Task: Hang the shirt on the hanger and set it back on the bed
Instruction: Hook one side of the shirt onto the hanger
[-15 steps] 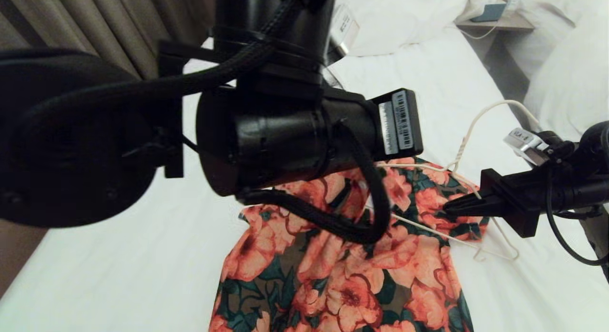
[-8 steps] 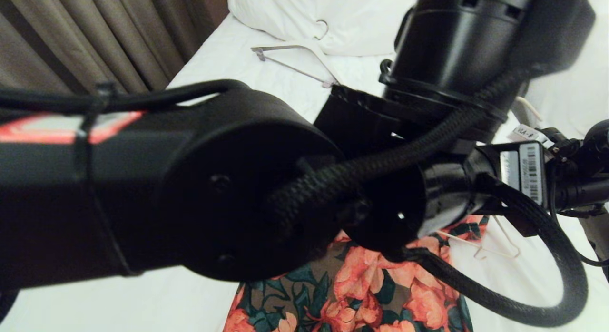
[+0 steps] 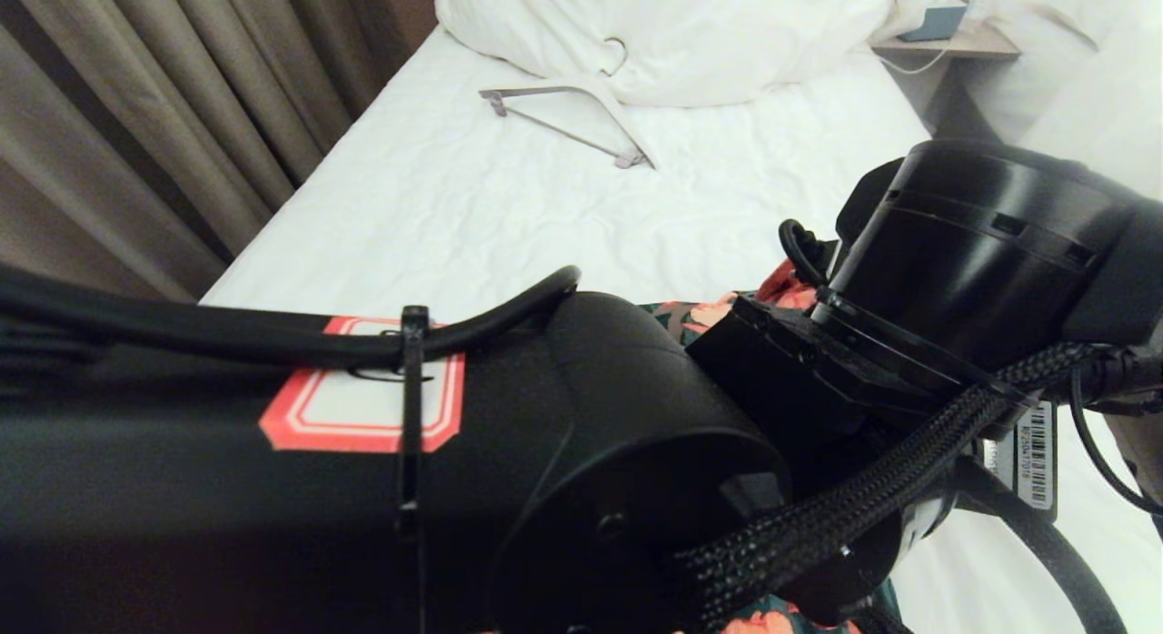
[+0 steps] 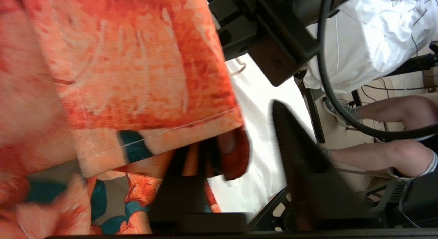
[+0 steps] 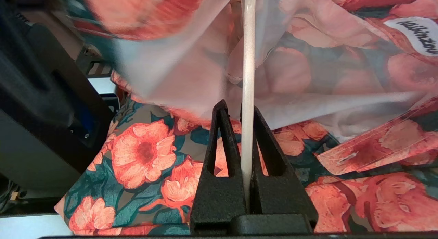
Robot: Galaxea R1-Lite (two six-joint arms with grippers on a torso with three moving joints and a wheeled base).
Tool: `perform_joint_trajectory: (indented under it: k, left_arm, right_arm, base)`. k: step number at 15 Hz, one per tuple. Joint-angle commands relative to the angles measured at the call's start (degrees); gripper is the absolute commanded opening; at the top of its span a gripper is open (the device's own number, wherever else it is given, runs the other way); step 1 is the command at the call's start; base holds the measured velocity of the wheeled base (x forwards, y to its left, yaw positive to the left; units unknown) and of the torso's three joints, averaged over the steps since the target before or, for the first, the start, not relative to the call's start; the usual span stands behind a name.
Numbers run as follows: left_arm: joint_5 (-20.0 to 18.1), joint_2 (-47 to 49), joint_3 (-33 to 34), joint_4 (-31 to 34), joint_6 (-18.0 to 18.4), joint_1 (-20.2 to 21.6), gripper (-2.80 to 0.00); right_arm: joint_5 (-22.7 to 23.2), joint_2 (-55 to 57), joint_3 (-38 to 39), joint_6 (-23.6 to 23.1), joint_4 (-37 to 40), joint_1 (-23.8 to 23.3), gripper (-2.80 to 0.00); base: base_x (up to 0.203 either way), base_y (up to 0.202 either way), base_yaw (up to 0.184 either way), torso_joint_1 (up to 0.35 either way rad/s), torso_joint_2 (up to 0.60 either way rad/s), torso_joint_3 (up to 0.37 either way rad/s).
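The right end effector (image 5: 247,129) stood clamped on the stiff, thin hanger (image 5: 247,78) inside the limp, light shirt (image 5: 143,156) over the bed (image 3: 509,225), while the left end effector's (image 4: 239,156) jaws were apart at its hem, the likeliest hold.

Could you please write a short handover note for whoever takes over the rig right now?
Right tool: shut on the hanger, its rod running up under the shirt's pale inside.
Left tool: at the shirt's hem; one finger is bare over the sheet, and a grip is not clear.
Left arm blocks most of the head view.
A spare hanger lies up the bed.
Done: hanger gripped and partly inside.
Left: finish dressing it, lay it down.
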Motion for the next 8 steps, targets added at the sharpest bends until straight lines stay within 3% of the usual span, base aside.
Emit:
perform_joint_trajectory:
  k: [1, 4, 8]
  left_arm:
    - [0.11, -0.75, 0.91, 0.31, -0.03, -0.09, 0.00]
    - [0.04, -2.63, 8.90, 1.72, 4.12, 0.57, 0.00]
    - [0.00, -9.66, 23.37, 8.54, 5.34, 0.93, 0.00]
  right_arm:
    - [0.44, -0.44, -0.08, -0.37, 0.24, 0.04, -2.80]
    - [0.35, -0.60, -0.32, -0.37, 0.24, -0.67, -2.80]
    - [0.35, -2.02, -0.49, -0.28, 0.24, -0.67, -2.80]
  base:
    - [0.000, 0.000, 0.000, 0.000, 0.00, 0.000]
    - [0.000, 0.000, 0.000, 0.000, 0.00, 0.000]
    - [0.000, 0.000, 0.000, 0.000, 0.00, 0.000]
